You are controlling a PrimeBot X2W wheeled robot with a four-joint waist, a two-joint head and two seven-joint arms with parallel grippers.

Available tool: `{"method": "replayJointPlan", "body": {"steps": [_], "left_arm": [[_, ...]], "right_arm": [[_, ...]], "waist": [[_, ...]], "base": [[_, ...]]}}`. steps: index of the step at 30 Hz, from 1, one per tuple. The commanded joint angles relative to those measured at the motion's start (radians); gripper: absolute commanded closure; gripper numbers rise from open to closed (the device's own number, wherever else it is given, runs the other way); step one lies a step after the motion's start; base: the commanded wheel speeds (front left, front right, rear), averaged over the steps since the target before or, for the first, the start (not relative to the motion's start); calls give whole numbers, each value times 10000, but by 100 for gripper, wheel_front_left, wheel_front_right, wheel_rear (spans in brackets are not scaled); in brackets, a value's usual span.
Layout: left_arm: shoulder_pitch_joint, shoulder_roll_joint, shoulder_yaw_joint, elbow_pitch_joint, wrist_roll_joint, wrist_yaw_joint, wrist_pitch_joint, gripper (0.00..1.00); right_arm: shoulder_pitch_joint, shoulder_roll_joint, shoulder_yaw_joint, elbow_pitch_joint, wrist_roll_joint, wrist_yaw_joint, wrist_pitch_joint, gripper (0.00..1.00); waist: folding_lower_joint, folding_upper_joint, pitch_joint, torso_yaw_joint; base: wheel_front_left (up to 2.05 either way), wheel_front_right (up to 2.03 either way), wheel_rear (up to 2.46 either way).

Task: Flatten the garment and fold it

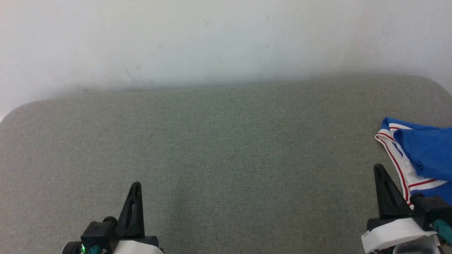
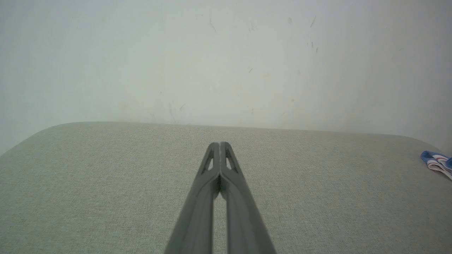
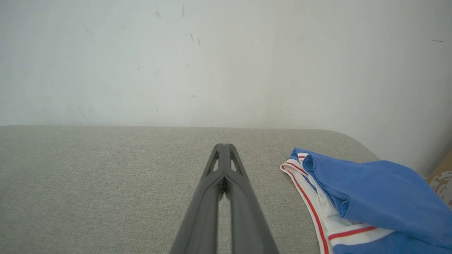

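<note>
The garment [image 1: 423, 151], bright blue with white and red-striped trim, lies bunched at the right edge of the grey-green fabric table [image 1: 226, 148]. It also shows in the right wrist view as the garment [image 3: 370, 190], to the right of my fingers, and as a small corner of the garment [image 2: 436, 160] at the far right of the left wrist view. My right gripper [image 1: 379, 169] is shut and empty, just left of the cloth's striped hem. Low at the left, my left gripper [image 1: 136, 187] is shut on nothing, far from the cloth. Both grippers' tips meet: right gripper [image 3: 224, 146], left gripper [image 2: 219, 144].
A pale wall [image 1: 226, 42] rises right behind the table's far edge. The table's corners are rounded. A brownish patterned surface [image 3: 441, 180] shows beyond the table's right edge.
</note>
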Motion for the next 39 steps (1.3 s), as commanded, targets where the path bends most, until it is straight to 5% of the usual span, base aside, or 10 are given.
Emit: {"method": "replayJointPlan", "body": {"steps": [1, 39], "left_arm": [[-226, -56, 66, 42, 113, -84, 66, 100], [-702, -176, 353, 205, 683, -345, 821, 100]], "right_arm": [[-138, 8, 35, -49, -40, -4, 47, 100], [-370, 20, 369, -203, -225, -10, 750, 100]], "waist": [[0, 0, -3, 0], [-1, 0, -106, 3]], "base": [[0, 0, 0], [0, 0, 0]]}}
